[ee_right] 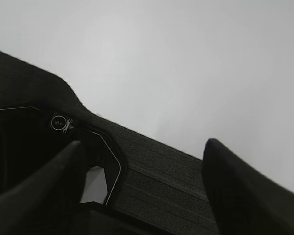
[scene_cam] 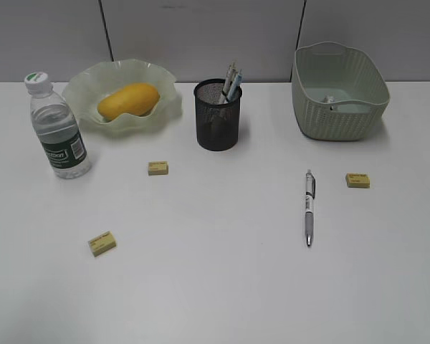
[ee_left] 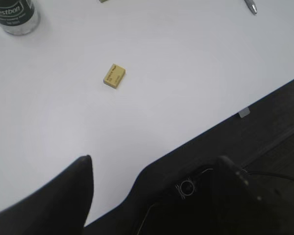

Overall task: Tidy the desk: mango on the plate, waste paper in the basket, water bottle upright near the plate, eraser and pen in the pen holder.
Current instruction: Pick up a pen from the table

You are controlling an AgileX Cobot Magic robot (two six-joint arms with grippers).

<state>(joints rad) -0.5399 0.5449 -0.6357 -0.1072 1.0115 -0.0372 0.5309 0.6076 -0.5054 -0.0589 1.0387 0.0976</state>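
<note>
Presently: eraser, small yellow block, on the desk ahead of the left gripper, well apart from it. Judged light, firm, non-fragile; pinch across its short sides. Left gripper spread wide, empty; right gripper likewise parted, holding nothing.

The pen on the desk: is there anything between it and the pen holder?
Nothing visible does. The pen lies on bare desk, right of and nearer than the pen holder. The closest eraser sits off to the pen's right, away from that path.
</note>
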